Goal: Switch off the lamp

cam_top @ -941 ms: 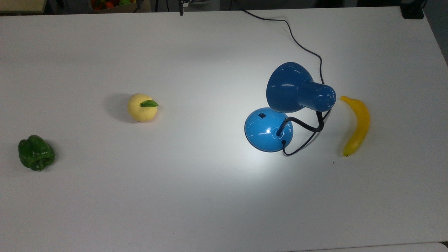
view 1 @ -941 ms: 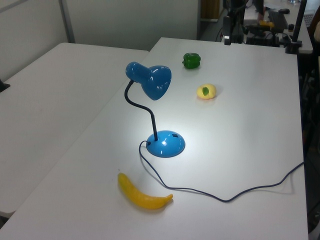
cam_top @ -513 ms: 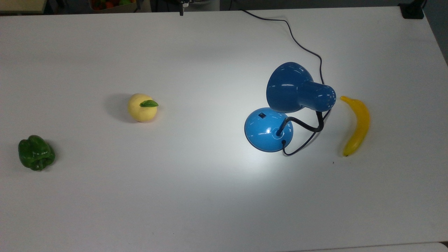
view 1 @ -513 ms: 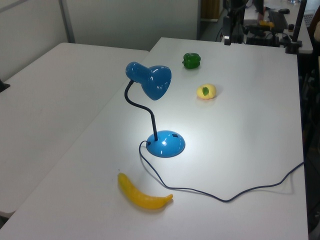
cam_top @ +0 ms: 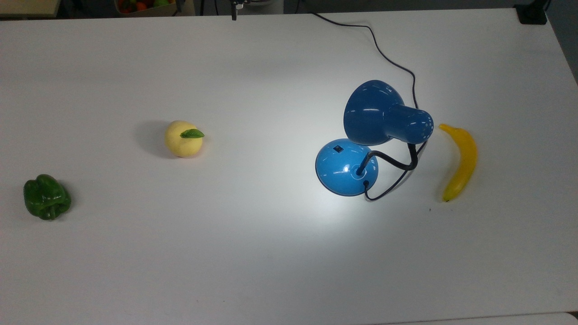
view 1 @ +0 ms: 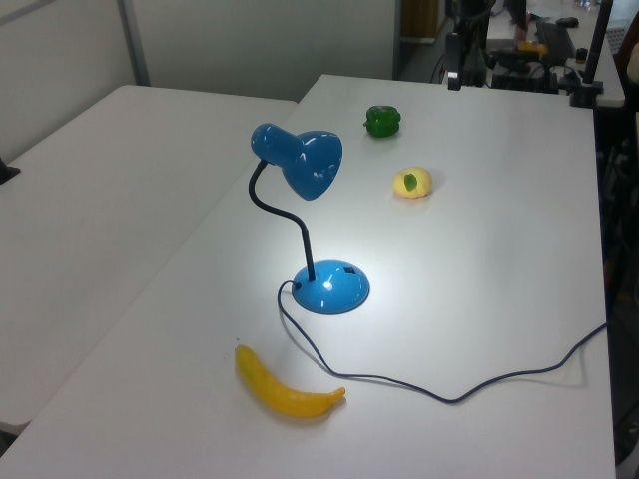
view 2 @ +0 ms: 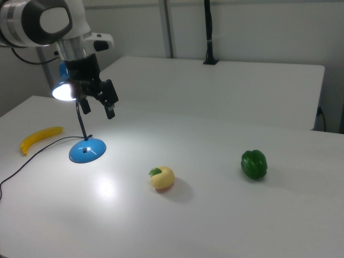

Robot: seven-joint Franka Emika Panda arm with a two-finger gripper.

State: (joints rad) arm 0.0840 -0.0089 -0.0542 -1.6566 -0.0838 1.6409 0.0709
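The blue lamp [cam_top: 345,169] stands on the white table [cam_top: 253,253], lit, throwing a bright pool of light around its domed base. The small black switch [cam_top: 337,147] sits on the base's far-left side in the top view. A black gooseneck [cam_top: 393,160] carries the bell-shaped shade [cam_top: 377,113], and the black cord [cam_top: 384,54] runs to the table's far edge. In the right view my gripper [view 2: 98,112] hangs open with nothing in it, in front of the glowing shade [view 2: 63,91] and above the base [view 2: 86,151]. In the left view the lamp [view 1: 332,287] is mid-table.
A yellow banana [cam_top: 460,160] lies just right of the lamp in the top view. A pale yellow fruit with a green leaf [cam_top: 184,138] and a green bell pepper [cam_top: 46,197] lie at the top view's left. A second table [view 1: 90,210] adjoins in the left view.
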